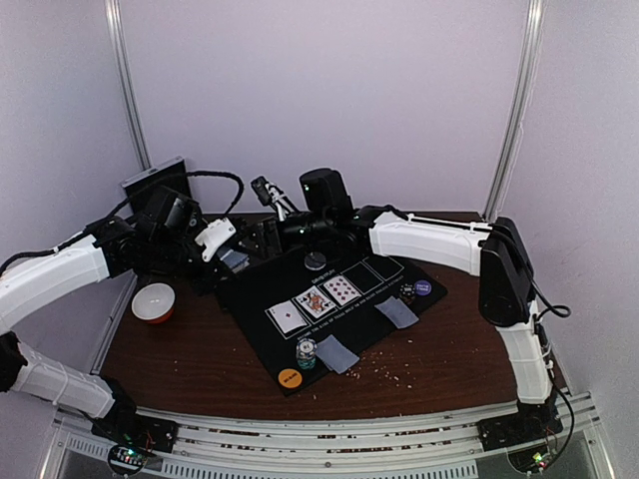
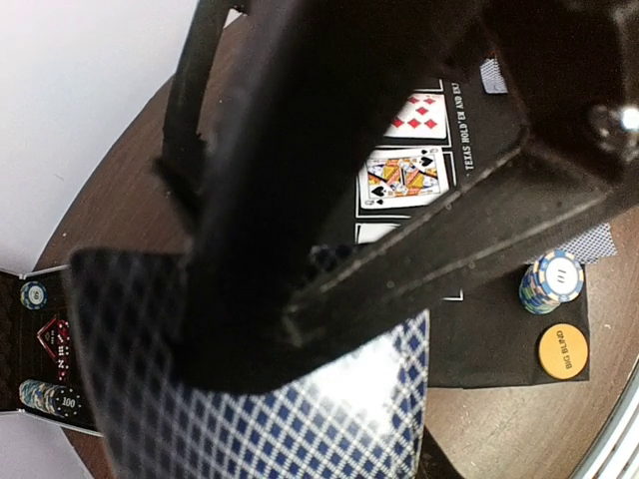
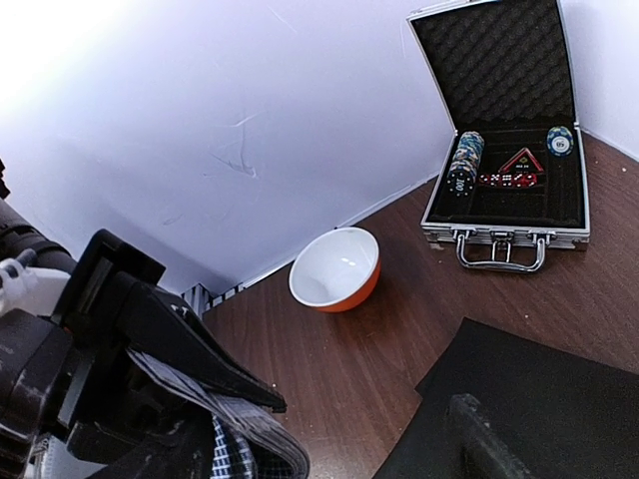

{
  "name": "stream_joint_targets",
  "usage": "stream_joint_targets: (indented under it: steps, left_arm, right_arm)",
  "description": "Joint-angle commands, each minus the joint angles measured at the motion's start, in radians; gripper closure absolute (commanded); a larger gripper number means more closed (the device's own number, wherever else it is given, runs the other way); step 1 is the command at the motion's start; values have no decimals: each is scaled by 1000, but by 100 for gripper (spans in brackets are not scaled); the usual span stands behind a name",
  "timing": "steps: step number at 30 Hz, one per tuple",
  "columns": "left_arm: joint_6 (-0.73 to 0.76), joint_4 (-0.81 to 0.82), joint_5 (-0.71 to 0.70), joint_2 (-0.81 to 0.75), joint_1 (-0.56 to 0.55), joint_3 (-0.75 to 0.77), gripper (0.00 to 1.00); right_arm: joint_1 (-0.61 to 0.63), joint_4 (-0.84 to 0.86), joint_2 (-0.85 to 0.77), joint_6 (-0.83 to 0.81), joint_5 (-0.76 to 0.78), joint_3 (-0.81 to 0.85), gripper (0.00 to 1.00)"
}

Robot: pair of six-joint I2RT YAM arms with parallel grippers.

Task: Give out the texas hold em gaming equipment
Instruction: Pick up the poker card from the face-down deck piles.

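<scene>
Along the mat's [image 1: 255, 291] near edge an orange disc [image 1: 290, 378], a chip stack [image 1: 306, 351] and a face-down pair [image 1: 336, 353] are lying dealt. At its right edge a second pair [image 1: 397, 311], second stack [image 1: 406, 292] and purple disc [image 1: 423, 287] are sitting too. Three face-up cards [image 1: 316, 302] are filling its printed row and two slots [image 1: 374, 272] are showing bare, so dealing is looking well past halfway. At the mat's far-left corner the left gripper [image 1: 228, 254] is pinching the deck [image 2: 250, 399]. The right gripper [image 1: 262, 238] is hovering beside it, and I cannot tell its spread. Left of the mat, the bowl [image 3: 335, 269] is sitting empty. Beyond it, the open case [image 3: 504, 130] is holding chips [image 3: 462, 165] and red dice [image 3: 509, 180].
</scene>
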Motion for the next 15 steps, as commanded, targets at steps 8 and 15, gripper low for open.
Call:
stream_joint_targets:
  steps: [8, 15]
  left_arm:
    - [16, 29, -23, -40, -6, 10, 66]
    - [4, 29, -36, -44, -5, 9, 66]
  right_arm:
    - [3, -102, -45, -104, 39, 1, 65]
    - [4, -104, -86, -113, 32, -24, 85]
